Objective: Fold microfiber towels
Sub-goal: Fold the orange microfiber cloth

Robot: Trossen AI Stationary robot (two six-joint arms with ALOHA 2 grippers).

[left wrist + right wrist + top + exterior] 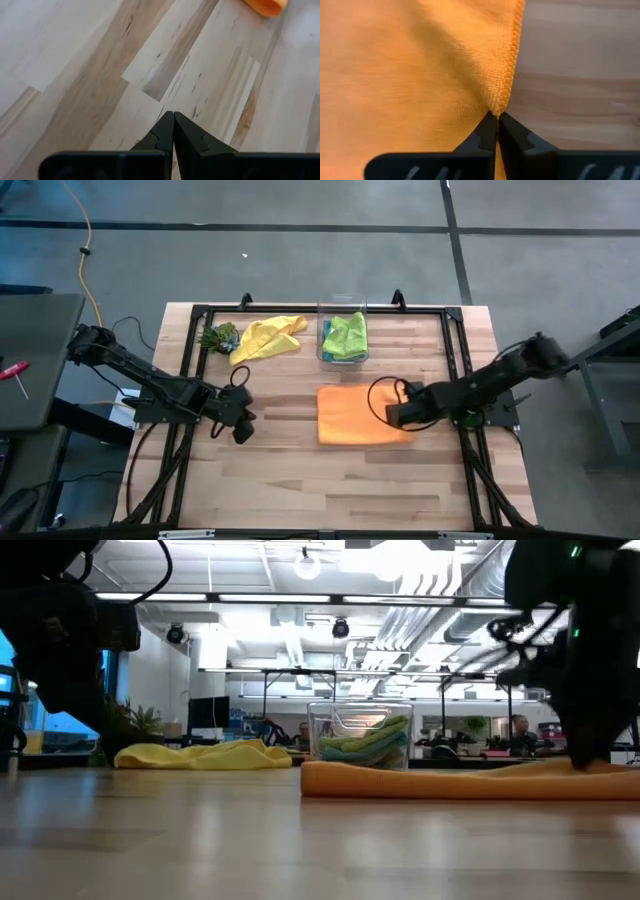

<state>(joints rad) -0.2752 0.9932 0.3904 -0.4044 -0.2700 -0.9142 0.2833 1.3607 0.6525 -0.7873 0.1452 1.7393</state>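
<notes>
Three loose kinds of cloth are counted: one orange towel (360, 415) at frame centre, one yellow towel (266, 337) at upper left, and one lime green towel (346, 333) seen atop a teal cloth (331, 356) inside one clear plastic box (322, 330). One leafy clump (219, 336) and two arms are seen.

A flat towel (360, 415) lies mid-counter (300, 480). Behind it stands a box (342, 340) holding towels (347, 333); left of the box, another towel (265, 338), then a plant (218, 336).
</notes>
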